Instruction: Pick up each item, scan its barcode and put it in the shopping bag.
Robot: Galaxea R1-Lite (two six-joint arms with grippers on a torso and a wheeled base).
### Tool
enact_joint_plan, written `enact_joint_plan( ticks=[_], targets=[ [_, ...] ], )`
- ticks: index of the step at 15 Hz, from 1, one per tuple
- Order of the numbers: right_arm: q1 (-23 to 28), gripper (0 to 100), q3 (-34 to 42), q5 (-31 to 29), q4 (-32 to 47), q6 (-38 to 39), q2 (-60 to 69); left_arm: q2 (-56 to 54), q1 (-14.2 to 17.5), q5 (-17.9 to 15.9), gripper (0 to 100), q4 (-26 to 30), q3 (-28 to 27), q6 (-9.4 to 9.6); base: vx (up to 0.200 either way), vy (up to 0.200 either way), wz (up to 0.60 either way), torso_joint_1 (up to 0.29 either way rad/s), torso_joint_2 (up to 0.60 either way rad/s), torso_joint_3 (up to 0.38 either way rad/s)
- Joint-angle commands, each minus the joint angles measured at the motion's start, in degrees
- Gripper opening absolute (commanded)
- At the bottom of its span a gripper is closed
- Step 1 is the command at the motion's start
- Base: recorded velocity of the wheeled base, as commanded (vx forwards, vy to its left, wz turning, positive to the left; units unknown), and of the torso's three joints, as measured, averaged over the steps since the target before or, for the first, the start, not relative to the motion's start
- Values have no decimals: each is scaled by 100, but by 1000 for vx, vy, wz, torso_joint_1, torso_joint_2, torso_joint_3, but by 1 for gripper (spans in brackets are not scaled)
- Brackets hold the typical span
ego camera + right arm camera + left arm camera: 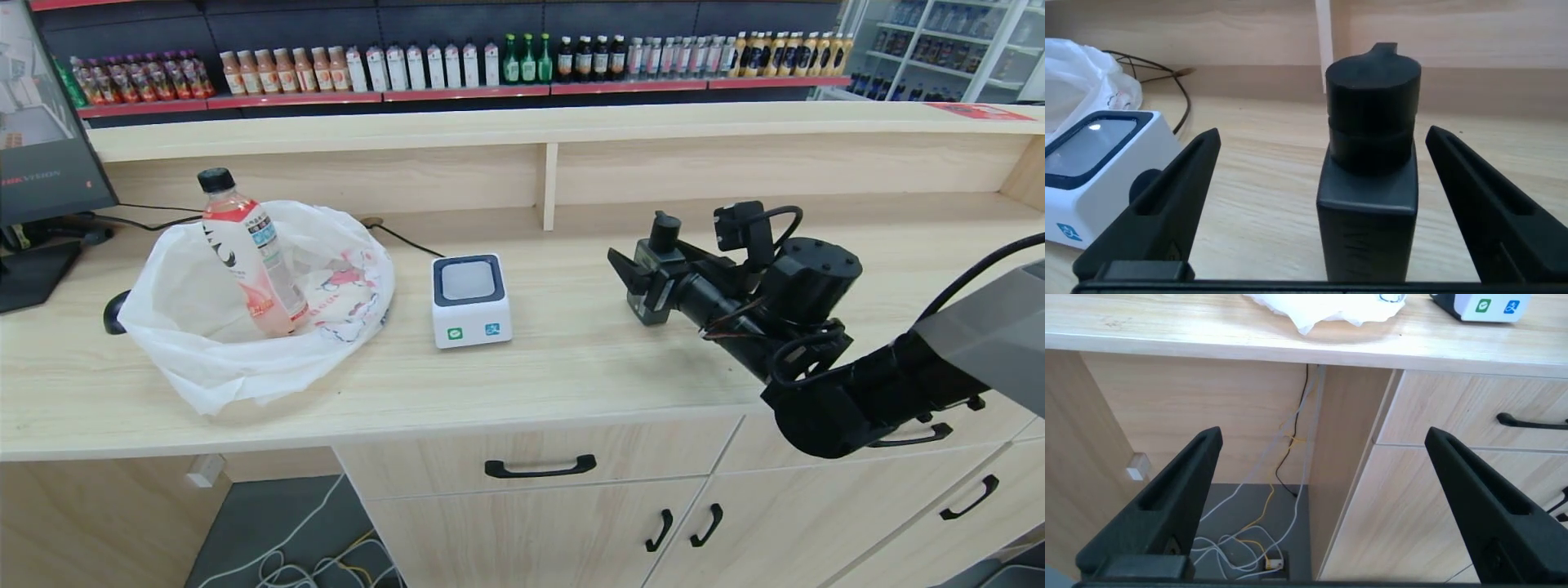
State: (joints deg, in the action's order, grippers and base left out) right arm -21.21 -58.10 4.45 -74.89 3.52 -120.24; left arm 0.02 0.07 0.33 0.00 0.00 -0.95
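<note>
A small dark bottle (663, 233) with a black cap stands upright on the wooden counter (571, 367), right of the white scanner (471, 298). My right gripper (641, 286) is open around it, a finger (1167, 212) on each side of the bottle (1372, 180) with a gap to both. Left of the scanner lies a white shopping bag (188, 343), and a pink drink bottle (253, 261) leans inside it. Below the counter's front edge my left gripper (1323, 437) hangs open with nothing between its fingers, facing the cabinet, with the bag's edge (1323, 310) above.
A monitor (41, 147) stands at the far left with cables running behind the bag. A small black object (114, 310) lies beside the bag. A raised wooden shelf (555, 131) backs the counter. Drawers with black handles (539, 468) sit below. Loose cables (1257, 531) lie on the floor.
</note>
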Motion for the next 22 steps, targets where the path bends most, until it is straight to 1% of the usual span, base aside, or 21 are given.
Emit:
enact_joint_plan(
  ticks=[1, 5, 17, 21, 22],
  targets=[
    [29, 100, -52, 3, 9, 8, -61, -2, 1, 2, 100, 0, 0, -2, 0, 0, 0, 0, 0, 0],
    [126, 100, -43, -6, 18, 61, -140, -2, 1, 2, 100, 0, 0, -2, 0, 0, 0, 0, 0, 0],
    [188, 100, -43, -14, -8, 70, -395, -2, 1, 2, 100, 0, 0, -2, 0, 0, 0, 0, 0, 0],
    [293, 100, -70, -6, -8, 78, -404, -2, 1, 2, 100, 0, 0, -2, 0, 0, 0, 0, 0, 0],
    [311, 0, -70, -6, -8, 78, -413, -2, 1, 2, 100, 0, 0, -2, 0, 0, 0, 0, 0, 0]
  ],
)
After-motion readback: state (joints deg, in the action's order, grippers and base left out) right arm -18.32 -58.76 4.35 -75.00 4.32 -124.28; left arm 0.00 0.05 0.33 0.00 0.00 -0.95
